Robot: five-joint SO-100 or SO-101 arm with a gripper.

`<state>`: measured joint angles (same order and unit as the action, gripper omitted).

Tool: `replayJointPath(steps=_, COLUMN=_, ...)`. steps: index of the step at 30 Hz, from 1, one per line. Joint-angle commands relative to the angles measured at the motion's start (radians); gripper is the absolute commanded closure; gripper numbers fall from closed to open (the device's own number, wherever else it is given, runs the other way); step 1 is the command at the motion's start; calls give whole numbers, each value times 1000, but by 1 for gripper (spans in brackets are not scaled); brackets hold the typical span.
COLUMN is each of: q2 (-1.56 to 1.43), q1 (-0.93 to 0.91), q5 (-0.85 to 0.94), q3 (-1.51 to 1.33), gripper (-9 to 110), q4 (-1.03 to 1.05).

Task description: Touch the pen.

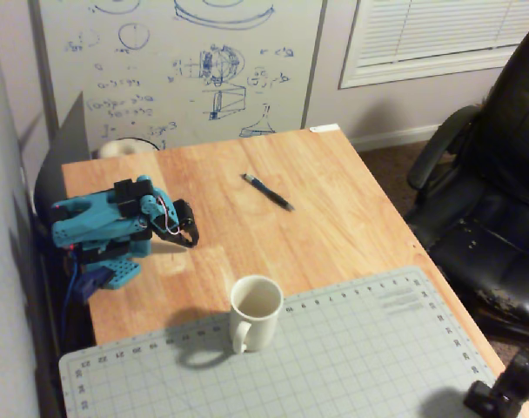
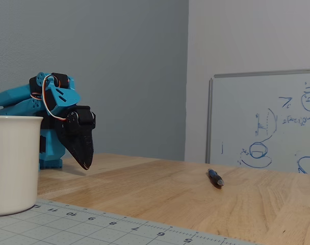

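The pen (image 1: pixel 268 191), thin with a bluish barrel and dark tip, lies flat on the wooden table (image 1: pixel 351 209) toward its far middle; in the low fixed view the pen (image 2: pixel 215 178) lies right of centre. My gripper (image 1: pixel 190 237) belongs to the folded blue arm at the table's left side. It points down, just above the wood, well left of the pen and apart from it. In the low fixed view the gripper (image 2: pixel 84 164) has its black jaws together and holds nothing.
A white mug (image 1: pixel 251 312) stands on the edge of a grey cutting mat (image 1: pixel 334 357) at the front. A whiteboard (image 1: pixel 177 65) leans behind the table. A black office chair (image 1: pixel 495 200) stands at the right.
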<state>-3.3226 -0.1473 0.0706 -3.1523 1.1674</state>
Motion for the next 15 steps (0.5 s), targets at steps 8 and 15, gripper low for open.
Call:
replayJointPath(steps=8, q2=51, q1=114, q5=6, q3=198, gripper=101, q4=-17)
replayJointPath(steps=15, q2=701, q1=129, q5=-3, q3=649, gripper=101, q4=-92)
